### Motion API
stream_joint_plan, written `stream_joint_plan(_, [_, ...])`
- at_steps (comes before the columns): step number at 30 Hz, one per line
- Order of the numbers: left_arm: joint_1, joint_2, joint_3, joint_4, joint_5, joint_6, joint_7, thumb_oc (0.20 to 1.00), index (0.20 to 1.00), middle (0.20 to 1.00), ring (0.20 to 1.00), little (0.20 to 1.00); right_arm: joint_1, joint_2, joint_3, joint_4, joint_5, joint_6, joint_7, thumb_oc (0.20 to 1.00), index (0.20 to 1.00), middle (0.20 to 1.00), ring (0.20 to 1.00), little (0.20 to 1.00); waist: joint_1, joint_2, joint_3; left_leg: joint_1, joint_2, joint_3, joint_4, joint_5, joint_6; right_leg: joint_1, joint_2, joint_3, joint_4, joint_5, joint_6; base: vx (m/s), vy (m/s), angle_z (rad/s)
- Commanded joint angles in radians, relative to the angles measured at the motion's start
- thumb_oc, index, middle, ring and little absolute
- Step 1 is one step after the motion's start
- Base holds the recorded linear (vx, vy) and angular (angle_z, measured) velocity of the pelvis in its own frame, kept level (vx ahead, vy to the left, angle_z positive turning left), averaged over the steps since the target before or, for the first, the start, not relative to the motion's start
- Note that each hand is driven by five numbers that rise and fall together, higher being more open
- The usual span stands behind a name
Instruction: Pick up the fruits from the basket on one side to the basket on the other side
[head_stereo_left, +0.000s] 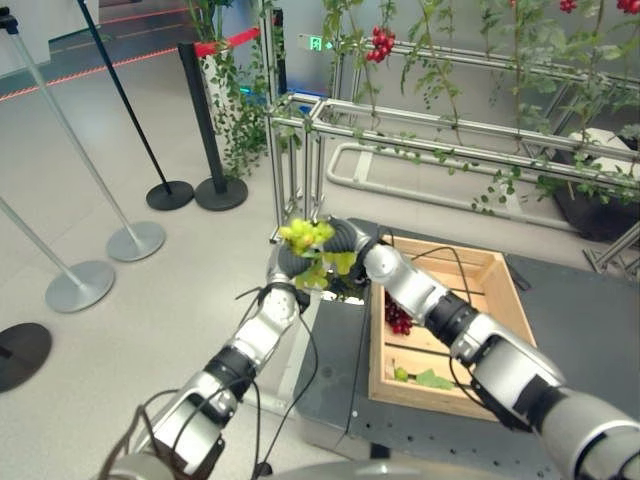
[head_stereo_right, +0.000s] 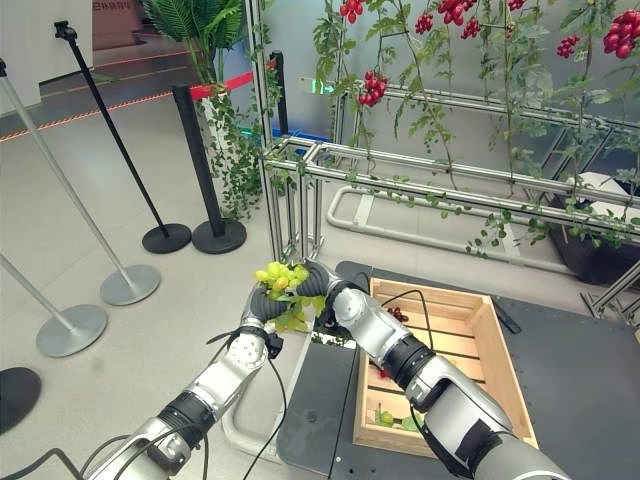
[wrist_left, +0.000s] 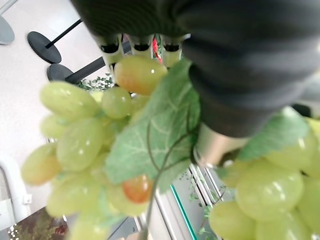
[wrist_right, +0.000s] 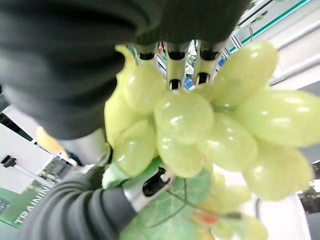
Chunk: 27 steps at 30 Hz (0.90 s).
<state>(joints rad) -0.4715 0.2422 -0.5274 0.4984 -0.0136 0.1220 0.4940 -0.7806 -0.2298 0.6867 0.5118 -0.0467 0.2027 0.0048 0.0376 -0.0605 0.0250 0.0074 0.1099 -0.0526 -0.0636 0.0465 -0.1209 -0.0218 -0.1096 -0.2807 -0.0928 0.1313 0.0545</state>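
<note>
Both hands meet on one bunch of green grapes (head_stereo_left: 306, 237), held up in the air off the far left corner of the wooden crate (head_stereo_left: 500, 285), over the dark platform rather than over the crate. The left hand (head_stereo_left: 288, 262) comes up from below and left, its dark ribbed cover under the bunch; in the left wrist view its fingers (wrist_left: 141, 44) reach across the top of the grapes and curl onto them, with a green leaf (wrist_left: 150, 135) hanging in front. The right hand (head_stereo_left: 346, 240) holds the bunch from the right side; in the right wrist view its fingers (wrist_right: 176, 59) wrap over the grapes, and the other hand's cover lies just beside them. So the right hand holds the bunch while the left is still closing on it, the two touching or nearly so.

Below and to the right, the crate sits on the dark platform (head_stereo_left: 590, 330). Inside it, by the left wall, lies a bunch of dark red grapes (head_stereo_left: 397, 318), and at the near left corner some green leaves (head_stereo_left: 428, 379). Behind stands a metal frame (head_stereo_right: 330, 160) hung with vines and red berry clusters (head_stereo_right: 372, 88). Stanchion posts (head_stereo_left: 205, 130) stand on the floor to the left.
</note>
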Motion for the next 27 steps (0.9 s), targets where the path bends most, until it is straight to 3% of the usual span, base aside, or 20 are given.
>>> stream_joint_plan(1, [-0.211, -0.045, -0.038, 0.048, 0.008, -0.081, -0.020, 0.200, 0.200, 0.200, 0.200, 0.200, -0.061, 0.088, 0.021, -0.135, 0.072, -0.114, 0.026, 0.200, 0.200, 0.200, 0.200, 0.200, -0.015, -0.043, -0.008, -0.042, -0.027, 0.035, 0.047, -0.073, 0.046, 0.131, -0.094, -0.066, 0.108, -0.224, 0.099, 0.00, 0.000, 0.00])
stream_joint_plan(8, [-0.184, -0.038, -0.024, 0.026, -0.011, -0.087, -0.043, 0.200, 0.200, 0.200, 0.200, 0.200, -0.041, 0.069, -0.003, -0.146, 0.077, -0.117, 0.016, 0.200, 0.200, 0.200, 0.200, 0.200, -0.015, -0.043, -0.010, -0.037, -0.027, 0.038, 0.045, -0.073, 0.046, 0.134, -0.093, -0.066, 0.106, -0.223, 0.099, 0.00, 0.000, 0.00])
stream_joint_plan(9, [-0.182, -0.038, -0.024, 0.025, -0.013, -0.087, -0.045, 0.200, 0.200, 0.200, 0.200, 0.200, -0.040, 0.068, -0.006, -0.148, 0.075, -0.117, 0.016, 0.667, 0.667, 0.667, 0.667, 0.667, -0.015, -0.043, -0.010, -0.037, -0.026, 0.038, 0.044, -0.073, 0.046, 0.134, -0.093, -0.066, 0.106, -0.222, 0.099, 0.00, 0.002, -0.05])
stream_joint_plan(10, [-0.176, -0.038, -0.021, 0.023, -0.018, -0.088, -0.048, 0.200, 0.200, 0.200, 0.200, 0.200, -0.038, 0.066, -0.010, -0.150, 0.072, -0.117, 0.015, 0.934, 0.934, 0.934, 0.934, 0.934, -0.016, -0.042, -0.011, -0.037, -0.026, 0.039, 0.044, -0.073, 0.046, 0.133, -0.094, -0.065, 0.106, -0.222, 0.099, -0.01, 0.005, -0.10])
stream_joint_plan(11, [-0.171, -0.037, -0.019, 0.021, -0.019, -0.088, -0.049, 0.200, 0.200, 0.200, 0.200, 0.200, -0.034, 0.066, -0.013, -0.152, 0.069, -0.117, 0.012, 1.000, 1.000, 1.000, 1.000, 1.000, -0.015, -0.041, -0.011, -0.036, -0.026, 0.040, 0.043, -0.073, 0.046, 0.133, -0.094, -0.064, 0.105, -0.222, 0.099, 0.00, 0.004, -0.09])
stream_joint_plan(19, [-0.124, -0.021, 0.018, -0.042, -0.073, -0.104, -0.070, 0.200, 0.200, 0.200, 0.200, 0.200, 0.011, 0.035, -0.084, -0.231, 0.089, -0.144, -0.054, 1.000, 1.000, 1.000, 1.000, 1.000, -0.015, -0.030, -0.001, -0.034, -0.027, 0.042, 0.043, -0.071, 0.048, 0.132, -0.094, -0.060, 0.104, -0.221, 0.099, 0.00, 0.000, -0.01])
stream_joint_plan(27, [0.047, 0.015, 0.147, -0.155, -0.225, -0.144, -0.157, 0.200, 0.200, 0.200, 0.200, 0.200, 0.250, -0.073, -0.285, -0.470, 0.115, -0.216, -0.140, 1.000, 1.000, 1.000, 1.000, 1.000, -0.023, -0.004, 0.016, -0.031, -0.022, 0.057, 0.044, -0.068, 0.045, 0.127, -0.089, -0.050, 0.107, -0.227, 0.096, -0.01, -0.007, -0.01])
